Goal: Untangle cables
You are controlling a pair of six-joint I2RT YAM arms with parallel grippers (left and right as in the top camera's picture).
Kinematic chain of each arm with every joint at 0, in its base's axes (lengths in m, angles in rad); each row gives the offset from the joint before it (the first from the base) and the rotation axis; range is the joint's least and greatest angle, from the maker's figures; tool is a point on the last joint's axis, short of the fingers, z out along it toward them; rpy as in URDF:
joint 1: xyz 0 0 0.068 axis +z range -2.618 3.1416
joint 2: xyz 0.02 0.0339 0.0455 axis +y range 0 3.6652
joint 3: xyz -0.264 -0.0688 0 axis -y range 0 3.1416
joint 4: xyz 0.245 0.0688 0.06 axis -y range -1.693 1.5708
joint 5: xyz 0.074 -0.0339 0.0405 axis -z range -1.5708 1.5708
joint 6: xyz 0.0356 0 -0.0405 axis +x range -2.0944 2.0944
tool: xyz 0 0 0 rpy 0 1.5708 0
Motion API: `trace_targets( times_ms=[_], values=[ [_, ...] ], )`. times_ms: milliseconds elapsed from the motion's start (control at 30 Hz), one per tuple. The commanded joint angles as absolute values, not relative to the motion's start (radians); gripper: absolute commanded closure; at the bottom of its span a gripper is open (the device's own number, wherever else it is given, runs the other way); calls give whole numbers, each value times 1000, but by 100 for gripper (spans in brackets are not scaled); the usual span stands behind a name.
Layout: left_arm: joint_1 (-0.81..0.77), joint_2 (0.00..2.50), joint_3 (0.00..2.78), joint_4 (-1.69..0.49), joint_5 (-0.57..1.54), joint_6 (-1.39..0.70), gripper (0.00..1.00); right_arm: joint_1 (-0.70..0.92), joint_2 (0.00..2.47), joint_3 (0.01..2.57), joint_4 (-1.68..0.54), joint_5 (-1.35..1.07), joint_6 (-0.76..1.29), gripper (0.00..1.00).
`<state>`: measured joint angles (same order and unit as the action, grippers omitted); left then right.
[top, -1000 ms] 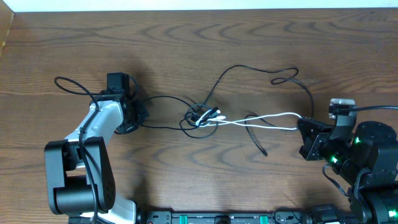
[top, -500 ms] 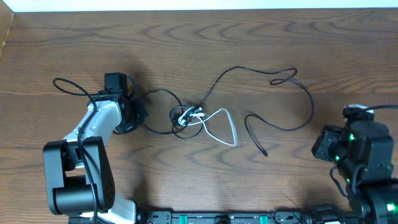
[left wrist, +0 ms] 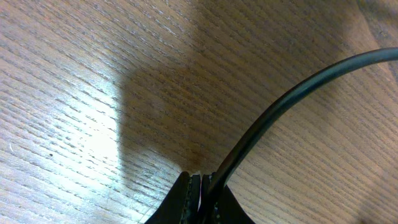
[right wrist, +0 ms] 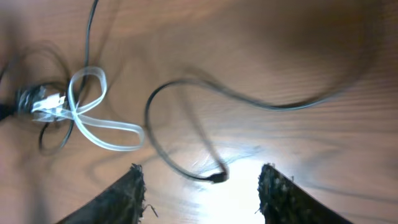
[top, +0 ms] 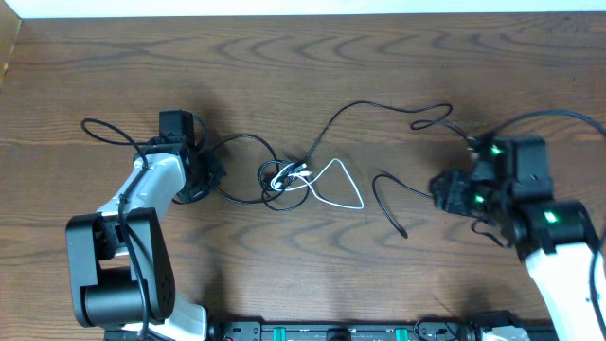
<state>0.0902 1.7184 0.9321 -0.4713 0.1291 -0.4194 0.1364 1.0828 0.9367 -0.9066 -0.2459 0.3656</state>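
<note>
Our right gripper [right wrist: 202, 186]: fingers apart, empty, over loose black plug end [right wrist: 217, 177] (blurred). Our left gripper [left wrist: 198, 186] at 9 o'clock: pinched on black cable [left wrist: 280, 104]. Centre: knot [top: 287, 177] with white cord [top: 347, 192]. We judge: reach-and-grasp step. Next we lower right, clamp loose end, pull toward 3 o'clock.

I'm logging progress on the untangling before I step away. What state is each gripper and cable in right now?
Left gripper: shut on a black cable.
Right gripper: open, empty, over the table.
White cable: slack loop, running into the knot.
Black cables: tangled at that knot, not separated.
Black plug end: lying free on the table, ungripped.
</note>
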Motion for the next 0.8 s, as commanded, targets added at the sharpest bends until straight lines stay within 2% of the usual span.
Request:
trace_targets(
  times_ms=[0, 67, 100, 233, 333, 367, 567, 767],
  values=[
    [95, 1699, 947, -474, 128, -425, 91, 189, 1187, 948, -893, -388, 316, 38],
    [95, 1699, 947, -474, 136, -425, 91, 228, 1254, 948, -878, -388, 308, 36],
    [95, 1699, 947, -474, 141, -425, 87, 244, 1279, 948, -869, -388, 307, 36],
    [95, 1699, 947, -473, 147, -425, 83, 331, 1396, 948, -786, -388, 305, 35],
    [95, 1699, 947, -471, 147, -425, 83, 389, 1462, 948, -704, -387, 305, 33],
    [95, 1699, 947, -471, 147, -425, 78, 406, 1483, 948, -670, -384, 305, 33],
    [95, 1699, 947, -468, 150, -425, 69, 472, 1577, 948, -510, -303, 305, 31],
    [95, 1699, 947, -447, 265, -381, 42, 506, 1652, 948, -445, -261, 305, 29]
  ],
)
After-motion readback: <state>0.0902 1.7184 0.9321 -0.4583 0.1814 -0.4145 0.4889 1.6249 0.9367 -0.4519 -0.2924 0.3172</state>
